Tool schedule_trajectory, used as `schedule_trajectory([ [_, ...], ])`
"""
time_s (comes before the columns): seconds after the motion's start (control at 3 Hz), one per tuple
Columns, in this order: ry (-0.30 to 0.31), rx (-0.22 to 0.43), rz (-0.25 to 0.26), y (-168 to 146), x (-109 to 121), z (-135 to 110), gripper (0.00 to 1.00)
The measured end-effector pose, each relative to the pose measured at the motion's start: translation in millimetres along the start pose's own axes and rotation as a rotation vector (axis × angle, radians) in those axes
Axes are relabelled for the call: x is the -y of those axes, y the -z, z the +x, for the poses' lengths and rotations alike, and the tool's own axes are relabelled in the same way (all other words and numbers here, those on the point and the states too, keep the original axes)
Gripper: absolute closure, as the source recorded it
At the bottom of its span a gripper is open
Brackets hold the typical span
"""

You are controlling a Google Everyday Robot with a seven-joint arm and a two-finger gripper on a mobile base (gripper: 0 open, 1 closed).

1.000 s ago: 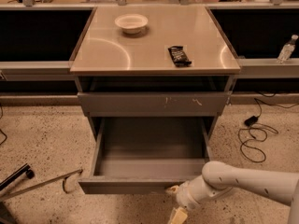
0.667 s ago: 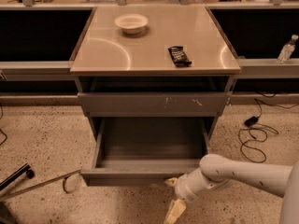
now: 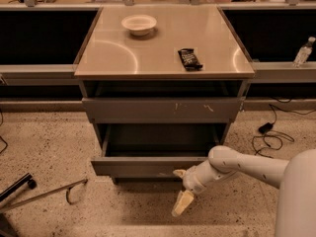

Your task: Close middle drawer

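With end effector (image 3: 178,187) spread open and empty, upper finger just right of centre against the front of the middle drawer (image 3: 138,167), partly out below the scratched front (image 3: 148,110), push straight back into the desk (image 3: 163,43), square to the drawer's left-right long axis.

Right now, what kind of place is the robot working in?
Probably a robotics lab or office test area: a grey drawer cabinet with its middle drawer part open, loose cables on a speckled floor, and the gripper at that drawer's front, low right.
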State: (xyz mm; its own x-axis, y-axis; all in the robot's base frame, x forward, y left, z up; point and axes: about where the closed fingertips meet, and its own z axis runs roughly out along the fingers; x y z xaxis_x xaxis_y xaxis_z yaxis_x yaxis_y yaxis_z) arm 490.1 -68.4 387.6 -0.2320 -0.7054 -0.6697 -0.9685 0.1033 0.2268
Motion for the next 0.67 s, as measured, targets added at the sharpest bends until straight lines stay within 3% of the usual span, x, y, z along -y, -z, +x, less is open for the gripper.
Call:
schedule_trajectory([
  [0.67,0.035,-0.039,0.071,19,50,-12,0.00],
])
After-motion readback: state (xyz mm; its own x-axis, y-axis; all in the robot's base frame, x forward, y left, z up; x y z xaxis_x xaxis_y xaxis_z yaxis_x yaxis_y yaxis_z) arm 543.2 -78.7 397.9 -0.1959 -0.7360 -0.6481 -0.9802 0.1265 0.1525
